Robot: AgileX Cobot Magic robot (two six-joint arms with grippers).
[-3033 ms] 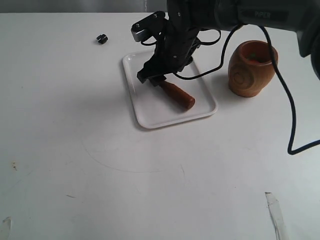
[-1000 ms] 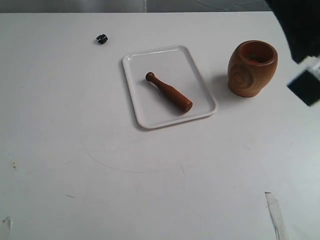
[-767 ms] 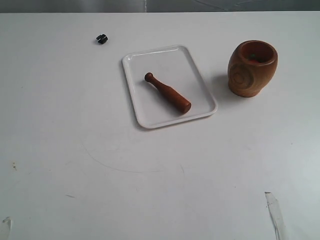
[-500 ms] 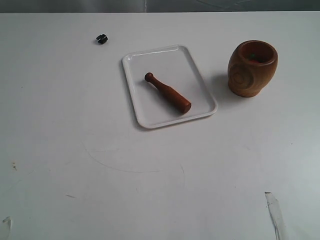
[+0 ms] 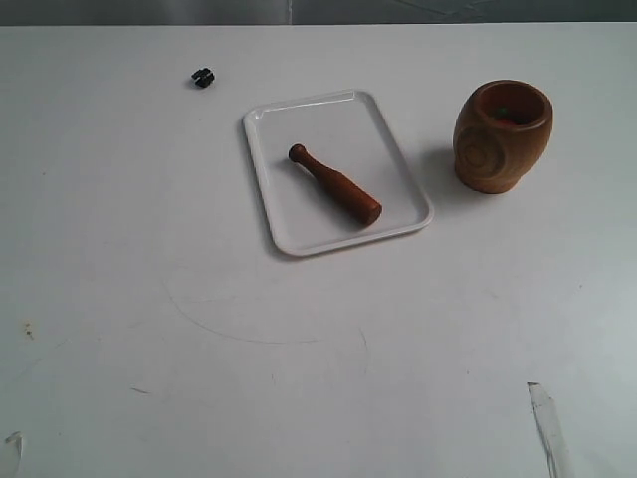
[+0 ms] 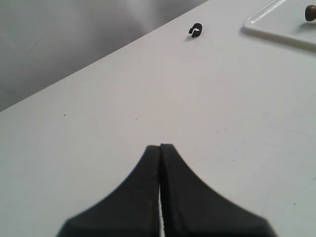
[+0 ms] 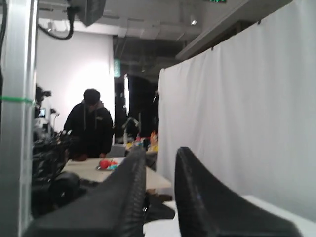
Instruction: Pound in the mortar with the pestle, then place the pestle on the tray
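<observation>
On the counter (image 5: pixel 299 349), the pestle (image 5: pixel 335 184) lies in the tray (image 5: pixel 398 149), well apart from the mortar (image 5: pixel 501 139). Left jaws pressed together, right jaws slightly parted, both empty. A bump might roll the round pestle out.

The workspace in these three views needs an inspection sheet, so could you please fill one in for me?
Surface: white table, faint curved scuffs; pale strip, perhaps tape, lower right in the exterior view.
Job's things: dark reddish-brown wooden pestle lies flat on the flat white rectangular plastic tray; rounded light-brown wooden mortar stands upright beside the tray, apart from it.
Clutter: small black clip on the table, apart from the tray.
Grippers: left gripper shut, empty, over bare table; right gripper open, empty, facing the room.
Cables: nothing seen on the table.
Surroundings: white curtain and a person in dark clothes, in the right wrist view.
</observation>
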